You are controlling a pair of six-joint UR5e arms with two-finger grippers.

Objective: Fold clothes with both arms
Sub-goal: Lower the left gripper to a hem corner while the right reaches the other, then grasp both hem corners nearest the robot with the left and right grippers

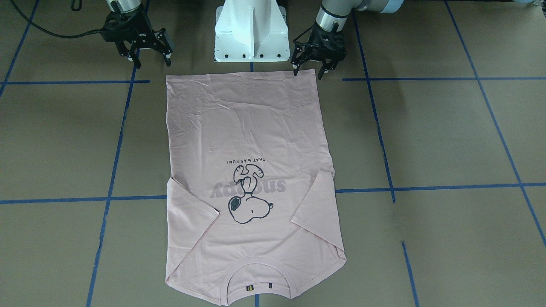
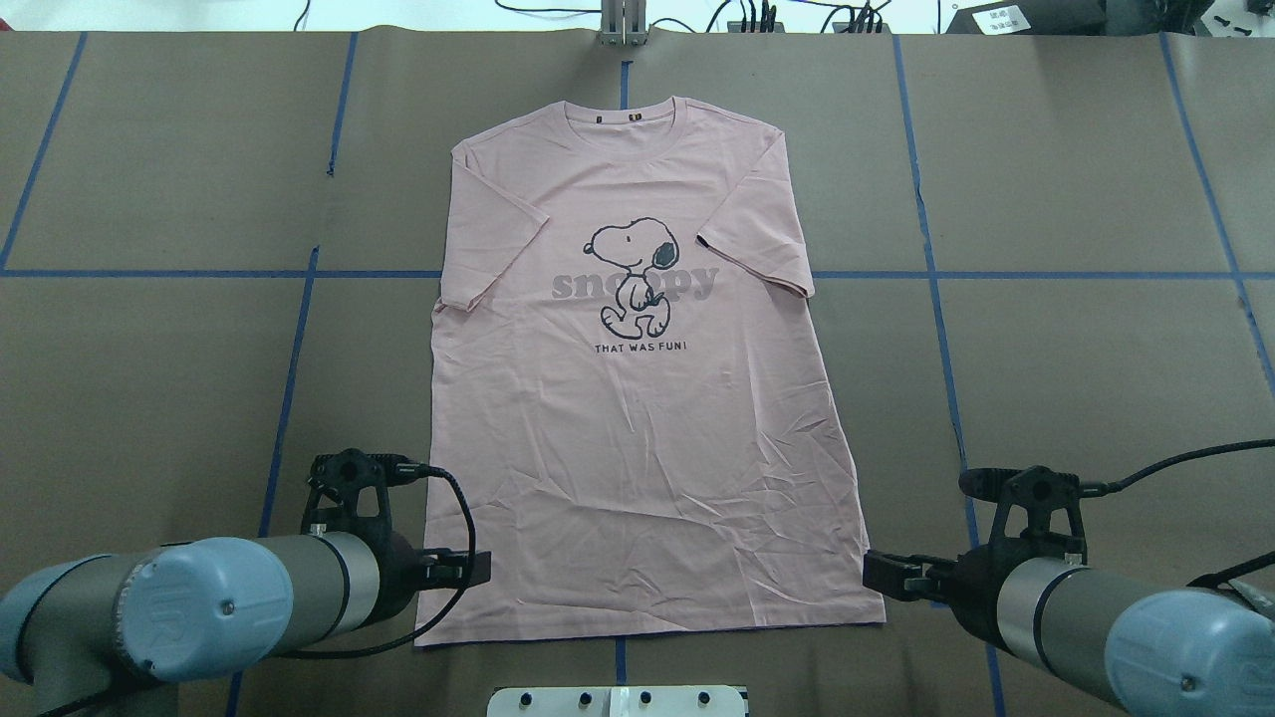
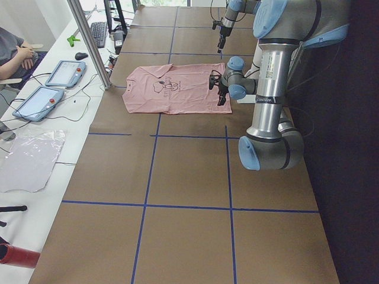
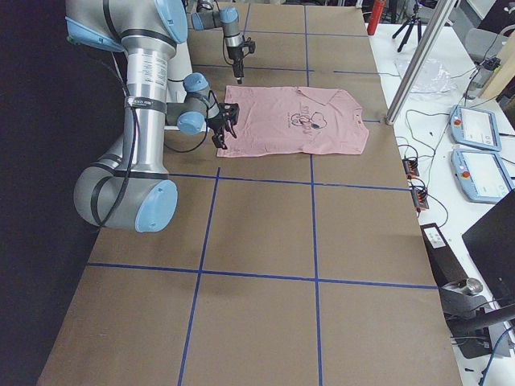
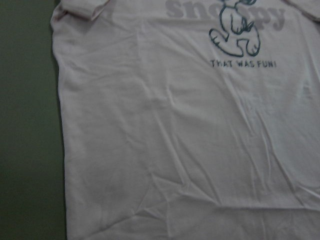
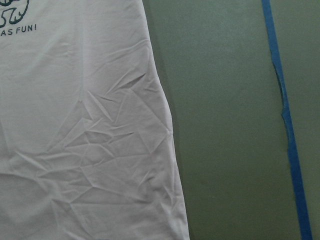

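The pale pink T-shirt [image 1: 251, 140] lies flat on the brown table, print up, with its collar [image 2: 632, 112] at the far side and its hem toward the robot's base. My left gripper [image 1: 309, 71] stands open at the hem's corner, one fingertip over the cloth edge. My right gripper [image 1: 152, 63] is open too, just outside the other hem corner and not touching the shirt. From overhead, the left gripper [image 2: 460, 569] and right gripper [image 2: 887, 575] flank the hem. Both wrist views show only wrinkled shirt [image 5: 190, 130] [image 6: 80, 130] and table, no fingers.
The white pedestal base [image 1: 251, 30] stands just behind the hem. Blue tape lines [image 1: 115, 149] cross the table. A metal post [image 3: 89, 41], tablets [image 3: 38, 102] and a seated person's arm [image 3: 15, 56] are at the far bench.
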